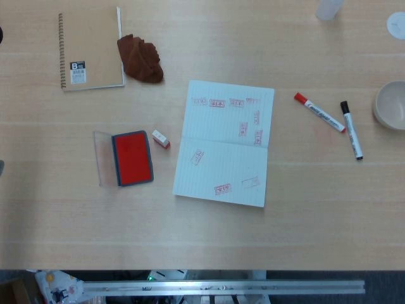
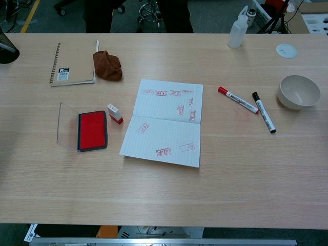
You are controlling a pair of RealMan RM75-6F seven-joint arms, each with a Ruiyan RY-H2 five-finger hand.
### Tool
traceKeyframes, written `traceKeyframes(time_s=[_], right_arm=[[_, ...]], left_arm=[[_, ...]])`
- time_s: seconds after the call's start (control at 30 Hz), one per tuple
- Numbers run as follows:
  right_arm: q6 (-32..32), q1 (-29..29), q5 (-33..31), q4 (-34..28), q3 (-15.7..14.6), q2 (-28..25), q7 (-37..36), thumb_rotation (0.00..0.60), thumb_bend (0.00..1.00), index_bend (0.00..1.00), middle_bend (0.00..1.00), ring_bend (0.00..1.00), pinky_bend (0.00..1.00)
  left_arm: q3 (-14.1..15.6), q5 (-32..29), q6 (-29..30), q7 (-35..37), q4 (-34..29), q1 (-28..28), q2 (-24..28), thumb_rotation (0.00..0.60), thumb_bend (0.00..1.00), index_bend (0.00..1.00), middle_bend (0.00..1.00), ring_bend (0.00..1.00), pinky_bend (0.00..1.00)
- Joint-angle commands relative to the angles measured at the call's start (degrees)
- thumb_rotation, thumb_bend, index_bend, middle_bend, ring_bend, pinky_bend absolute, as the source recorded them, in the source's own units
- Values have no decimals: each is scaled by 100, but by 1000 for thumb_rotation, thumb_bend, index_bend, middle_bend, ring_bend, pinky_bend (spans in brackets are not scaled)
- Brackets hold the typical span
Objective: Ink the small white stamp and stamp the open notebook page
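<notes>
The small white stamp (image 1: 161,139) (image 2: 115,114) with a red base stands upright on the table, between the ink pad and the notebook. The red ink pad (image 1: 132,158) (image 2: 92,130) lies open, its clear lid (image 1: 102,158) (image 2: 66,132) folded out to the left. An open white notebook (image 1: 225,143) (image 2: 165,122) sits mid-table with several red stamp marks on both pages. Neither hand shows in either view.
A closed brown spiral notebook (image 1: 90,49) (image 2: 75,63) and a brown cloth (image 1: 141,58) (image 2: 107,65) lie at the back left. A red marker (image 1: 319,112) (image 2: 238,99), a black marker (image 1: 352,130) (image 2: 263,112) and a white bowl (image 1: 392,105) (image 2: 298,91) sit right. A squeeze bottle (image 2: 237,31) stands at the back.
</notes>
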State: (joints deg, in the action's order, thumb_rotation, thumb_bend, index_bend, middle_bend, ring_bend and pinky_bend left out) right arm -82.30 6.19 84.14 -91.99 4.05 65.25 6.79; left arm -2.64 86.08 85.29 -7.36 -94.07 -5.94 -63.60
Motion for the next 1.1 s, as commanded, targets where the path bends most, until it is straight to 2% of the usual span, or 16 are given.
traceKeyframes(time_s=[0.03, 0.47, 0.63, 0.93, 1.1], right_arm=[[6, 1, -7, 7, 0, 5, -3, 600, 154, 210, 356, 250, 395], [-16, 21, 15, -10, 28, -33, -31, 600, 153, 210, 356, 250, 395], [58, 77, 0, -38, 53, -73, -48, 600, 153, 210, 356, 250, 395], [155, 125, -45, -99, 64, -153, -99, 600, 153, 210, 356, 250, 395], [199, 181, -54, -120, 103, -214, -114, 600, 153, 210, 356, 250, 395]], left_arm=[[1, -58, -19, -54, -31, 11, 1, 600, 212, 166, 272, 287, 447], [-42, -177, -3, -136, -172, 34, 67, 600, 212, 166, 274, 287, 453], [-35, 24, -56, 96, -95, -61, 108, 600, 212, 166, 285, 289, 458], [-93, 410, -347, 568, -37, -447, 231, 600, 212, 186, 348, 381, 528], [-91, 729, -700, 630, -130, -822, 228, 600, 212, 189, 389, 434, 602]])
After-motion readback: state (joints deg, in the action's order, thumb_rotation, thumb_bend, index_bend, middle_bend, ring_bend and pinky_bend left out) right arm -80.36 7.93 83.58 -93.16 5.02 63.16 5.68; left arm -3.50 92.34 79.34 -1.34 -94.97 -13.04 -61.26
